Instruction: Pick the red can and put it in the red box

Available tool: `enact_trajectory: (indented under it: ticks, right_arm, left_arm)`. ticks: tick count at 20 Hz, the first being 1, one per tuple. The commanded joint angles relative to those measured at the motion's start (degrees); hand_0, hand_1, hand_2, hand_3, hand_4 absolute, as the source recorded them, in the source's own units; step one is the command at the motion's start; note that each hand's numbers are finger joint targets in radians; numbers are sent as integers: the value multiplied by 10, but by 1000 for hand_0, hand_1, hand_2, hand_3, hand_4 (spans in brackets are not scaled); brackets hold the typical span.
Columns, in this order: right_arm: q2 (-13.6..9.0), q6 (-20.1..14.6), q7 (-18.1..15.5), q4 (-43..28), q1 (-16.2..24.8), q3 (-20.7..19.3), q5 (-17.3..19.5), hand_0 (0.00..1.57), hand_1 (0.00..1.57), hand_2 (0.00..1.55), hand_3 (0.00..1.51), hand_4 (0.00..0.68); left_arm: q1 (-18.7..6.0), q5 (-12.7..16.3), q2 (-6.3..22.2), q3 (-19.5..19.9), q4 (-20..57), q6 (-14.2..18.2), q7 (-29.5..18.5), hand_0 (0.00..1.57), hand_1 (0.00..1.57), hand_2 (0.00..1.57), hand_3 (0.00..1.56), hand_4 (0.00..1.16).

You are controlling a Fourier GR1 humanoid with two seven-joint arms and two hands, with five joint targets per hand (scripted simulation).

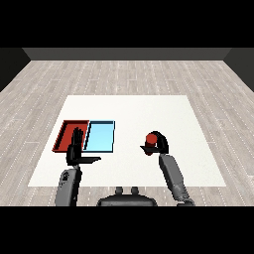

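Now, from the head view: the right robot hand (159,144) sits over the right half of the flat white counter (129,111), its black fingers curled round the small red cylindrical can (150,138). The can shows at the left side of that hand, its red top and side peeking out from the fingers, well apart from both trays. Whether it rests on the counter or is lifted off it, I cannot tell. The grey right forearm (172,174) runs down from the hand to the lower right.

Over on the left, the shallow red rectangular tray (65,133) and the shallow light blue rectangular tray (100,137) lie side by side, touching along their long edges, red to the left. The left robot hand (75,149) stands in front of the seam between them, fingers straight and pointing away up the counter, thumb stuck out to the right, holding nothing. Its fingertips overlap the red tray's right part in this view. The grey left forearm (68,186) drops to the lower left corner. Grey wooden plank floor (129,74) surrounds the counter.
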Motion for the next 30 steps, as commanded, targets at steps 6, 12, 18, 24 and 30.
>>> enact_trajectory:
  ticks: [6,12,18,24,30]
  right_arm:
    - [13,-31,22,-131,33,33,-3,1448,1448,1446,1413,647]
    - [5,-17,58,-179,46,40,-2,1422,1422,1438,1417,650]
    - [13,-85,52,-152,-3,96,-22,1425,1425,1443,1423,662]
    - [13,-147,33,-65,-84,136,-56,1410,1410,1436,1418,653]
    - [13,-183,4,-105,-70,210,-80,1382,1382,1398,1391,629]
  left_arm:
    - [-85,-27,-3,-21,38,18,56,0,0,0,0,0]
    - [-100,-18,-23,-134,74,75,60,0,0,0,0,0]
    - [-81,-13,-23,-165,44,81,82,0,0,0,0,0]
    - [-86,7,-23,-202,6,87,125,0,0,0,0,0]
    - [-157,23,-23,-261,85,169,103,0,0,0,0,0]
